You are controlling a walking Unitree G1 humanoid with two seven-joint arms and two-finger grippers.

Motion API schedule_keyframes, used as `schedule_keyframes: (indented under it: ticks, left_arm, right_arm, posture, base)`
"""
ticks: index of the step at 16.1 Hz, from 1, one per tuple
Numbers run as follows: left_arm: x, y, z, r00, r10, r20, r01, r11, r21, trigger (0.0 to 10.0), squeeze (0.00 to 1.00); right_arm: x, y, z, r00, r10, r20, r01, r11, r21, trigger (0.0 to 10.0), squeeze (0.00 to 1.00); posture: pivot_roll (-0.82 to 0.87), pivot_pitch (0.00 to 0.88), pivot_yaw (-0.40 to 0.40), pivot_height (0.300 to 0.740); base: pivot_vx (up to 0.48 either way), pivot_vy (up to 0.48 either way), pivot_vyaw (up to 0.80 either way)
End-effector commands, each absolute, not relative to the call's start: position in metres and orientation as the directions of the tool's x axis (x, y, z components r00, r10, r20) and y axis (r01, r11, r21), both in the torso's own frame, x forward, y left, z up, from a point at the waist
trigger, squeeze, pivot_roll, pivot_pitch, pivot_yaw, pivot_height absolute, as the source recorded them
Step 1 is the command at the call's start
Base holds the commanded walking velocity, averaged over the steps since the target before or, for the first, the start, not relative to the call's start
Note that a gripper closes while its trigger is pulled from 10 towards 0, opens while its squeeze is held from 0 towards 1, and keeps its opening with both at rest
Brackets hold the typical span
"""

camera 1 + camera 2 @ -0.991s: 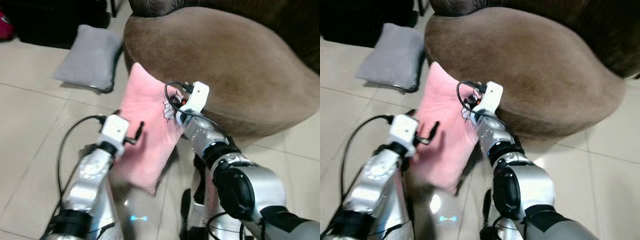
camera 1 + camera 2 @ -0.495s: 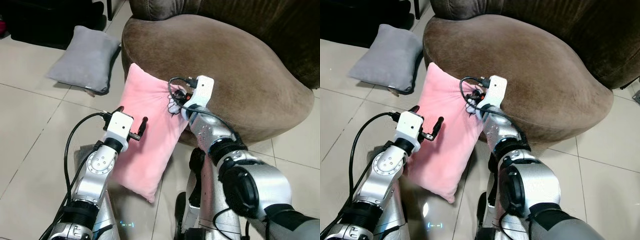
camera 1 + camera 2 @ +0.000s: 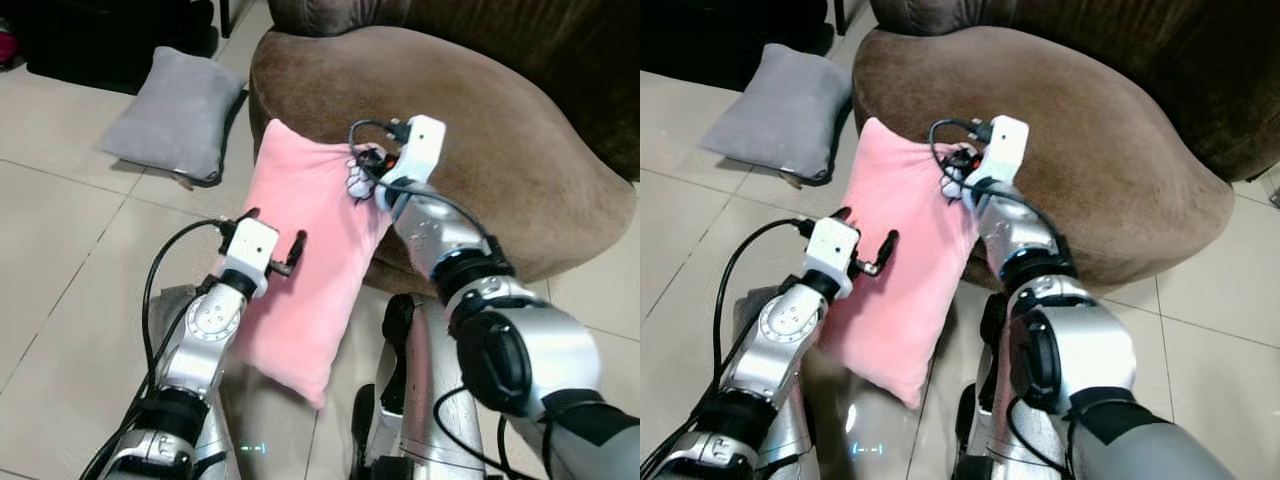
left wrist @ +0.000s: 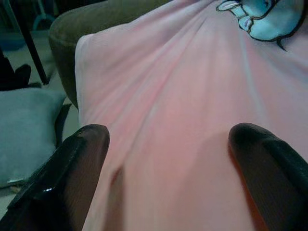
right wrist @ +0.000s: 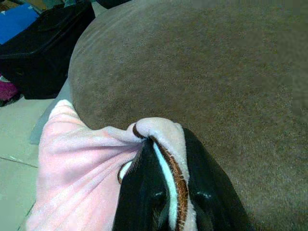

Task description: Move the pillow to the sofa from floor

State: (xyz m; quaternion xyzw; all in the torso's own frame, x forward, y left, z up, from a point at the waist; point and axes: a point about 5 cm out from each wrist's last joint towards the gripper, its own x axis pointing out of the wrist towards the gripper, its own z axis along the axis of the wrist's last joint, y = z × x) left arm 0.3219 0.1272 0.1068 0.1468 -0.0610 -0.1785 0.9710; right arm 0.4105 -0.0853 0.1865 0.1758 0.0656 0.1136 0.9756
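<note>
The pink pillow [image 3: 310, 255] hangs off the floor against the front edge of the brown sofa [image 3: 500, 130], its top corner about level with the seat. The right gripper [image 5: 166, 192] has a bunched fold of it pinched tight, arm reaching up toward the seat. The left gripper [image 3: 272, 240] sits spread wide against the pillow's face, gripping nothing. A grey pillow [image 3: 175, 115] lies on the tile floor [image 3: 60, 230] nearby; the seat above is wide and bare.

The pillow [image 3: 305, 250] is soft pink fleece, creased. The sofa [image 3: 500, 140] is matt brown suede-like cloth. The floor [image 3: 60, 250] tiles are smooth, glossy. Arms [image 3: 200, 340] are brushed silver metal.
</note>
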Motion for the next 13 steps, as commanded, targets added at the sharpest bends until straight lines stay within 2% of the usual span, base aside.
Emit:
schedule_keyframes:
  ticks: [1, 6, 10, 11, 12, 13]
  left_arm:
    - [0.32, 0.118, 0.101, 0.92, -0.389, 0.05, 0.357, 0.883, 0.305, 10.0, 0.0]
    - [0.32, 0.111, 0.098, 0.913, -0.406, 0.046, 0.374, 0.876, 0.305, 10.0, 0.0]
    - [0.319, 0.107, 0.1, 0.913, -0.405, 0.054, 0.377, 0.886, 0.271, 10.0, 0.0]
    - [0.32, 0.108, 0.12, 0.912, -0.394, 0.109, 0.37, 0.91, 0.188, 10.0, 0.0]
    - [0.309, 0.124, 0.155, 0.888, -0.427, 0.17, 0.39, 0.896, 0.21, 10.0, 0.0]
    - [0.302, 0.136, 0.161, 0.887, -0.433, 0.161, 0.396, 0.892, 0.216, 10.0, 0.0]
  right_arm:
    - [0.422, -0.135, 0.307, 0.942, 0.081, 0.326, -0.186, 0.934, 0.305, 0.0, 0.0]
    - [0.42, -0.156, 0.36, 0.905, 0.056, 0.422, -0.174, 0.953, 0.248, 0.0, 0.0]
    - [0.418, -0.16, 0.373, 0.892, 0.046, 0.449, -0.165, 0.959, 0.23, 0.0, 0.0]
    - [0.418, -0.162, 0.374, 0.893, 0.043, 0.449, -0.157, 0.963, 0.22, 0.0, 0.0]
    - [0.42, -0.168, 0.364, 0.906, 0.034, 0.422, -0.129, 0.971, 0.2, 0.0, 0.0]
    - [0.42, -0.17, 0.359, 0.914, 0.031, 0.405, -0.118, 0.974, 0.193, 0.0, 0.0]
  posture:
    - [0.04, 0.11, -0.211, 0.39]
    - [0.03, 0.102, -0.217, 0.39]
    - [0.03, 0.103, -0.218, 0.39]
    - [0.03, 0.104, -0.213, 0.39]
    - [0.05, 0.118, -0.208, 0.39]
    - [0.05, 0.121, -0.208, 0.39]
  base:
    - [0.0, 0.0, 0.0]
    - [0.0, 0.0, 0.0]
    - [0.0, 0.0, 0.0]
    - [0.0, 0.0, 0.0]
    - [0.0, 0.0, 0.0]
    - [0.0, 0.0, 0.0]
